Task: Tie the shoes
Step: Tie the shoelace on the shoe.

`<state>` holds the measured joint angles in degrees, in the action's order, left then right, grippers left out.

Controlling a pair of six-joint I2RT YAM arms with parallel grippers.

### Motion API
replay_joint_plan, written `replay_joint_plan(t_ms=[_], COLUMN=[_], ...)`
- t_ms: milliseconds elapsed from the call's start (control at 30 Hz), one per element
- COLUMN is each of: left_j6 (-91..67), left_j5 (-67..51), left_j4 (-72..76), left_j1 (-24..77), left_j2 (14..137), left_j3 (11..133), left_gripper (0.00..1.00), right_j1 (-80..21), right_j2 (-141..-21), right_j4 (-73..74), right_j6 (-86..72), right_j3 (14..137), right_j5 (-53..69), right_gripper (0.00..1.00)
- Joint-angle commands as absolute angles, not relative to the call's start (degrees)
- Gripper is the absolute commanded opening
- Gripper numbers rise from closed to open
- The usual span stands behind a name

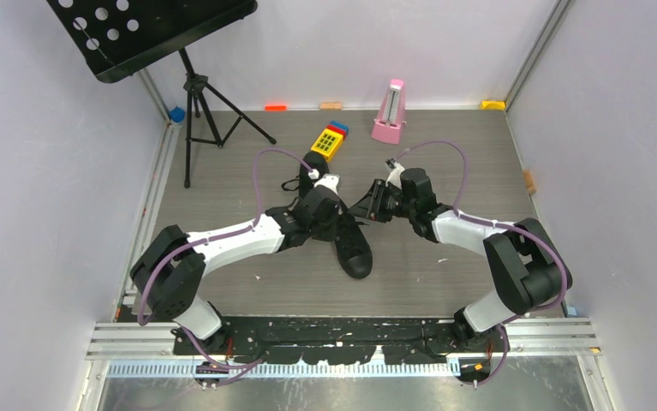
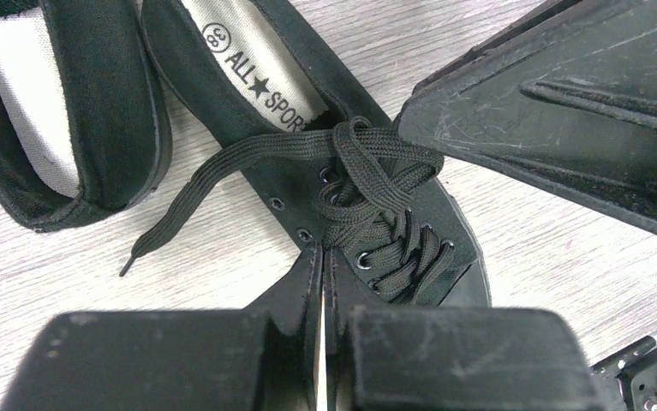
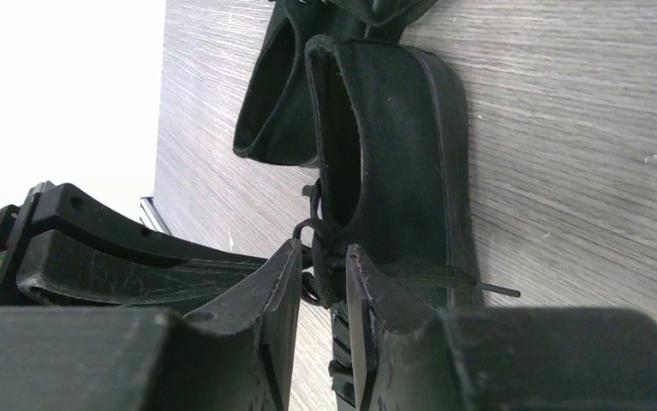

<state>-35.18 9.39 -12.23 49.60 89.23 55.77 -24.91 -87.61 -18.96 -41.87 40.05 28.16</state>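
Observation:
Two black shoes lie side by side on the wood-grain floor. In the left wrist view the nearer shoe shows a grey insole and black laces crossed over its tongue. One lace end trails loose on the floor. The second shoe lies beside it. My left gripper is shut, its tips at the eyelet row, with nothing seen between them. My right gripper stands narrowly open, its tips astride the crossed laces. From above, the toe shows below both grippers.
A black music stand on a tripod stands at the back left. A pink metronome and a yellow keypad toy sit behind the shoes. Grey walls close in both sides, and a metal rail runs along the near edge.

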Motion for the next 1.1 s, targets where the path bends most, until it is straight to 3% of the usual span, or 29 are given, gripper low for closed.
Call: replay_joint_plan(t_ms=[0,200,533,867,1067], left_j6=[-33.8,-33.5,-33.4,-33.1,-32.4], left_j5=[9.8,9.6,9.6,9.7,9.9], left_j4=[-9.4,-8.9,-9.1,-9.4,-7.9], left_j1=[49.5,49.5,49.5,49.5,49.5], left_j2=[86.8,86.3,86.2,87.0,87.2], left_j3=[55.0,54.5,54.4,54.2,53.9], left_gripper=[0.0,0.0,0.0,0.0,0.0], right_j1=[-24.7,-24.7,-24.7,-24.6,-24.6], right_j2=[-85.9,-86.5,-85.7,-84.6,-83.9], right_j4=[-16.7,-16.7,-17.0,-12.7,-10.4], right_j6=[-39.9,-40.3,-39.8,-37.4,-36.5], right_j3=[42.0,41.3,41.6,41.9,43.4], right_j5=[28.5,30.0,30.6,27.5,27.6], right_gripper=[0.32,0.32,0.01,0.01,0.18])
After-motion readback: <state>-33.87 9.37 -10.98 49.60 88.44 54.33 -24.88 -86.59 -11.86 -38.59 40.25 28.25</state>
